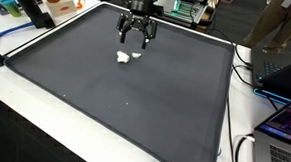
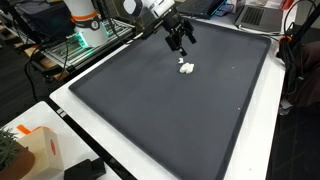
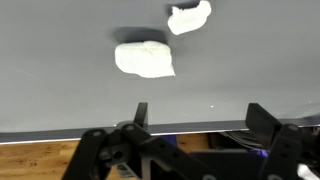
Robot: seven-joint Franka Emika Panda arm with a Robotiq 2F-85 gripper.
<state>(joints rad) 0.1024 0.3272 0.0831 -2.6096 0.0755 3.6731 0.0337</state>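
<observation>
Two small white lumps lie on the dark grey mat (image 1: 125, 90): a larger one (image 1: 123, 58) (image 2: 185, 69) (image 3: 144, 58) and a smaller one (image 1: 137, 57) (image 3: 189, 17) right beside it. My gripper (image 1: 137, 37) (image 2: 181, 43) (image 3: 200, 115) hangs open and empty a short way above the mat, just beyond the lumps toward the mat's far edge. Nothing is between its fingers in the wrist view.
The mat sits on a white table (image 1: 44, 106). An orange and white box (image 1: 60, 0) stands at a far corner and also shows in the near corner of an exterior view (image 2: 35, 150). Laptops (image 1: 284, 118) and cables lie along the side. A person (image 1: 279, 23) stands behind.
</observation>
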